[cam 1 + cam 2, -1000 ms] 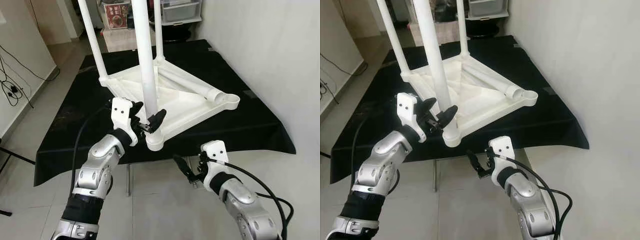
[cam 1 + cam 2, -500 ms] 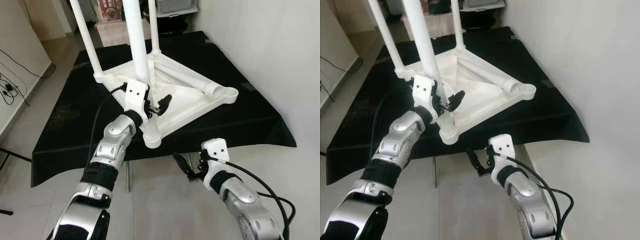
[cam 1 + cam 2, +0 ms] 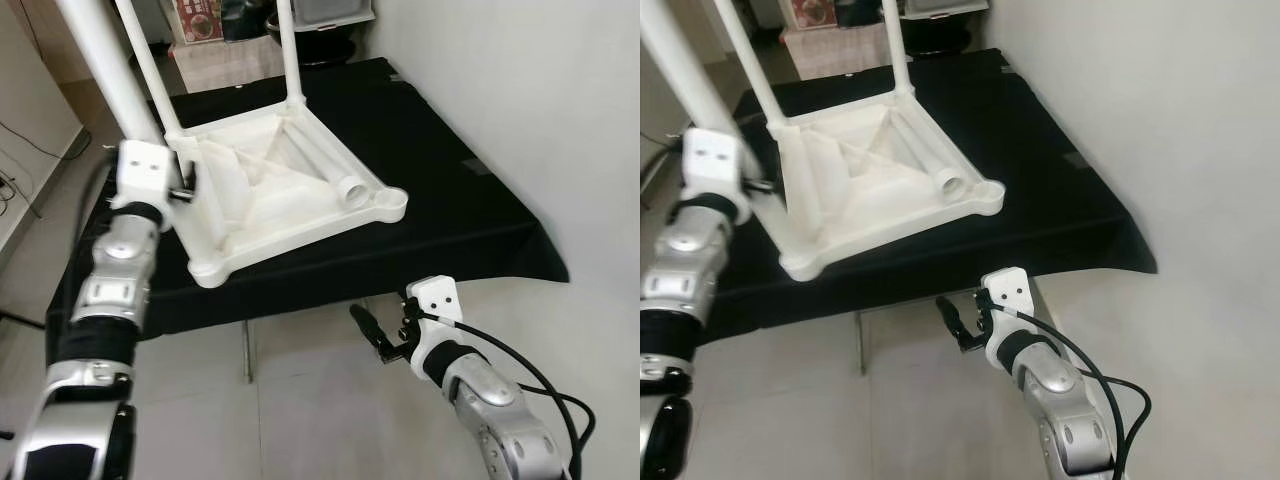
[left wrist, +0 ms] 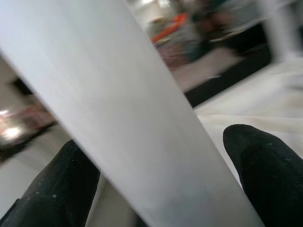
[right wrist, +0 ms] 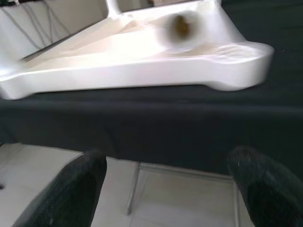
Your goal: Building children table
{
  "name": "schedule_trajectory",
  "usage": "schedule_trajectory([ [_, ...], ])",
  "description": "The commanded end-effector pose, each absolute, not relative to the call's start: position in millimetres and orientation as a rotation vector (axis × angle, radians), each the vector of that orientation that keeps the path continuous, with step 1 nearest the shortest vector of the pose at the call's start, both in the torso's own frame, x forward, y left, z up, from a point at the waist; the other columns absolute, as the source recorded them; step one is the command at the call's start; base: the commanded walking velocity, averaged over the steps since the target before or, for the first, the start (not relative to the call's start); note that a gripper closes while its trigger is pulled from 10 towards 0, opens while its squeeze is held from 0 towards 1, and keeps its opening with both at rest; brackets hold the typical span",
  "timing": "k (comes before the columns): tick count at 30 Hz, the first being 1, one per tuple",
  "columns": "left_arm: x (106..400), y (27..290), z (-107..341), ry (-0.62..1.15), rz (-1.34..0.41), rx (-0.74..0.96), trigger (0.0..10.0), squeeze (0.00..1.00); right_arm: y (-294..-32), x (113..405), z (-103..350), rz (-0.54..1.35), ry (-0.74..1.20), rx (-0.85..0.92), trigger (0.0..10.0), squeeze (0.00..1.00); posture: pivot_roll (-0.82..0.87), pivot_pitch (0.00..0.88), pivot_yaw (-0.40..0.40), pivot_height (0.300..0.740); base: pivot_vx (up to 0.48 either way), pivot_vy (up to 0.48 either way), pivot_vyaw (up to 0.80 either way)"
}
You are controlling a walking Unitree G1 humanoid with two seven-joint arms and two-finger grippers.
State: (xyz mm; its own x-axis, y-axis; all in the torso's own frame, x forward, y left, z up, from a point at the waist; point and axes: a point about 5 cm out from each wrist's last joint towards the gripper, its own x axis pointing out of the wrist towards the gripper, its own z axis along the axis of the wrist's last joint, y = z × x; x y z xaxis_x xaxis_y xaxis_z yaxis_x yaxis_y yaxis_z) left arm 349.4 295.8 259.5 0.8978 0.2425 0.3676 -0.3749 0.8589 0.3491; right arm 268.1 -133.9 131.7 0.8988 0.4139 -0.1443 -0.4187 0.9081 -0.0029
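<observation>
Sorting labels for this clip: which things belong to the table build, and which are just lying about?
Job:
white table frame
white leg between the left gripper fingers
loose leg lying on the frame
black-covered table

Lying about:
storage bins
wall cables

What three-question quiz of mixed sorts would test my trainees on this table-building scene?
1. True or false: the right gripper is holding a table leg.
2. The upturned white plastic tabletop lies on: A) a black cloth; B) bare floor tiles; C) a wooden chair.
3. Which gripper has the long white round table leg between its fingers?

Key: 1 false, it is open and holds nothing, below the cloth's front edge. 2 A. 3 the left gripper.
</observation>
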Motion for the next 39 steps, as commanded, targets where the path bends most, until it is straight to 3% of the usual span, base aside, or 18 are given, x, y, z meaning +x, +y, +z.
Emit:
schedule_trajectory([
  [1,335.2,321.6,267.2,-0.336,0.436,0.468,10.0,0.00,-130.9,267.6,128.2,0.447,0.163,-0.021,10.0,0.00,-0.05,0.092,0.045,0.740,0.000,0.000,0.00],
  [6,320.2,350.8,266.2,-0.312,0.538,0.512,10.0,0.00,-131.8,268.7,127.8,0.448,0.166,-0.026,10.0,0.00,-0.05,0.086,0.038,0.740,0.000,0.000,0.00],
  [8,305.0,376.5,262.4,-0.279,0.641,0.532,10.0,0.00,-132.5,269.9,127.3,0.453,0.170,-0.034,10.0,0.00,-0.06,0.078,0.034,0.740,0.000,0.000,0.00],
  [12,299.5,381.9,260.3,-0.278,0.669,0.521,10.0,0.00,-132.8,270.8,126.9,0.457,0.172,-0.039,10.0,0.00,-0.06,0.075,0.031,0.740,0.000,0.000,0.00],
  [21,296.3,341.7,241.5,-0.368,0.590,0.423,10.0,0.00,-129.9,271.7,125.4,0.472,0.171,-0.049,10.0,0.00,-0.06,0.058,0.043,0.740,0.000,0.000,0.00],
  [32,272.4,323.4,215.1,-0.352,0.604,0.400,10.0,0.00,-128.5,271.6,123.8,0.477,0.171,-0.035,10.0,0.00,-0.04,0.050,0.060,0.740,0.000,0.000,0.00],
  [35,249.1,261.9,175.5,-0.278,0.416,0.300,10.0,0.00,-129.7,273.2,123.1,0.482,0.169,-0.026,10.0,0.00,-0.04,0.046,0.057,0.740,0.000,0.000,0.00],
  [39,243.3,233.9,165.5,-0.263,0.313,0.237,10.0,0.00,-130.5,274.5,123.0,0.486,0.167,-0.025,10.0,0.00,-0.04,0.045,0.051,0.740,0.000,0.000,0.00],
])
